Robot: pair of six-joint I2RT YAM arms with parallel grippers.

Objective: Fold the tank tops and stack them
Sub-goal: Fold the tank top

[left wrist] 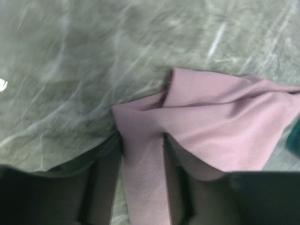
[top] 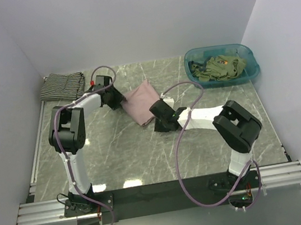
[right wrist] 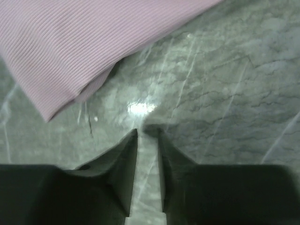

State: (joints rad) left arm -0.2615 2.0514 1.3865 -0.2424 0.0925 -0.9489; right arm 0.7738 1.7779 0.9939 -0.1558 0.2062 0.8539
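Currently I see L gripper [left wrist: 142, 140] jaws straddling pink tank top [left wrist: 220, 126] fold, clamp status unclear; R gripper [right wrist: 147, 133] jaws slightly apart, empty, mid-tabletop [right wrist: 225, 84].

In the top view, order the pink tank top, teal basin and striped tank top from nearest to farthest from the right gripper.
1. The pink tank top, just up-left of the right gripper.
2. The teal basin, back right.
3. The striped tank top, back left.

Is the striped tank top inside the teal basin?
No, the striped tank top lies on the table at its far left corner, while the teal basin at the far right holds olive green tops.
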